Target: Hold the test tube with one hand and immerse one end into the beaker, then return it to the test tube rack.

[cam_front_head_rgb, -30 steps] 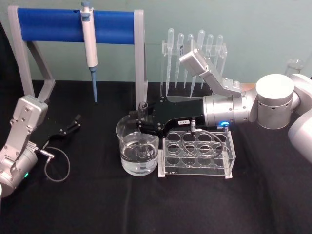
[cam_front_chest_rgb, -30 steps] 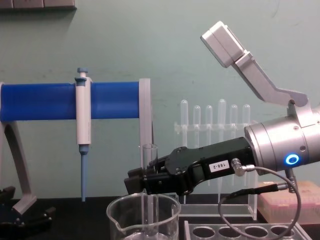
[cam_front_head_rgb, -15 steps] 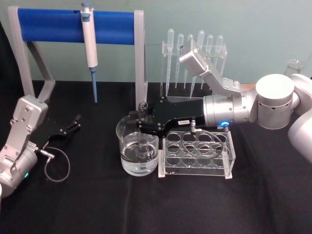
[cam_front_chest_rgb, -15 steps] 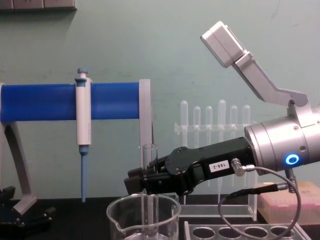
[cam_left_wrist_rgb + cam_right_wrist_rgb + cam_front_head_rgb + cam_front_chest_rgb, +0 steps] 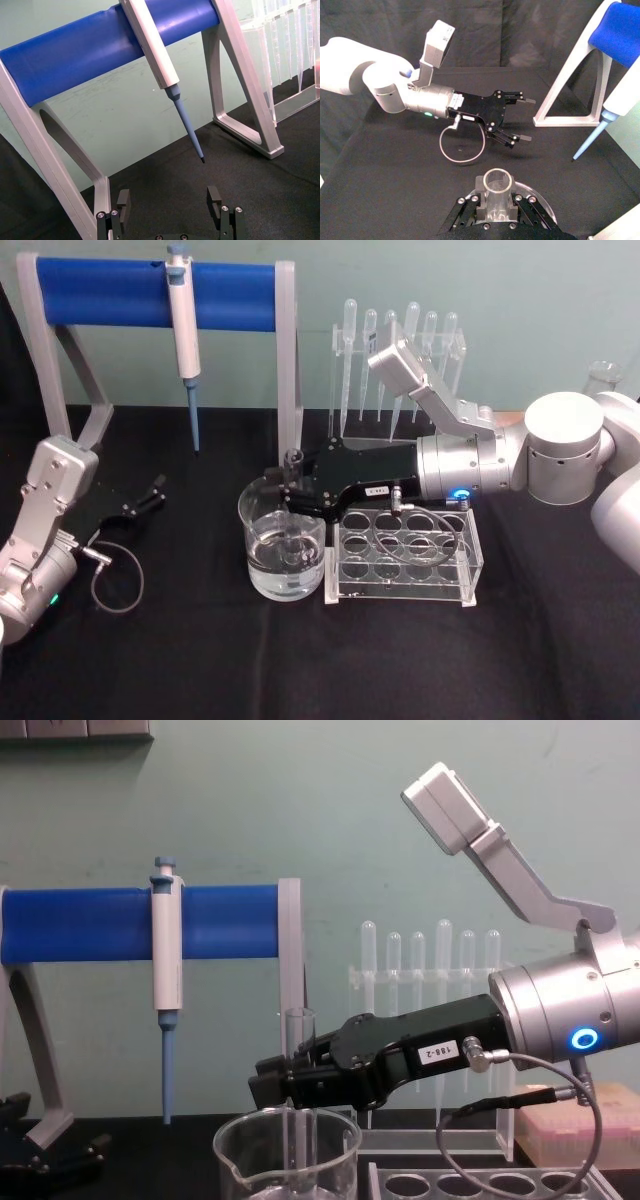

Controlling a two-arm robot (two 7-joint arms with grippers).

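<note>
Black cloth covers the desk (image 5: pixel 300 670). At its back stands a stand with a blue bar (image 5: pixel 110 292) that carries a pipettor (image 5: pixel 182 330); a holder of pipettes (image 5: pixel 400 350) stands to its right. The right arm reaches in across the clear rack (image 5: pixel 405 552), and the right gripper (image 5: pixel 295 1082) hangs just above the beaker (image 5: pixel 285 565), which stands touching or just beside the rack's left end and holds clear liquid.

The tube (image 5: pixel 298 1028) stands upright, clamped between the right fingers (image 5: pixel 268 1086). One finger presses on each side a little below the flared rim, so the rim and a short length of glass rise above them. Below the fingers the tube runs down past the beaker's rim, and in the head view its rounded end appears to sit in the liquid.

The left gripper (image 5: pixel 150 495) rests low at the desk's left side, well apart from the beaker, its fingers (image 5: pixel 215 197) spread and holding nothing.
</note>
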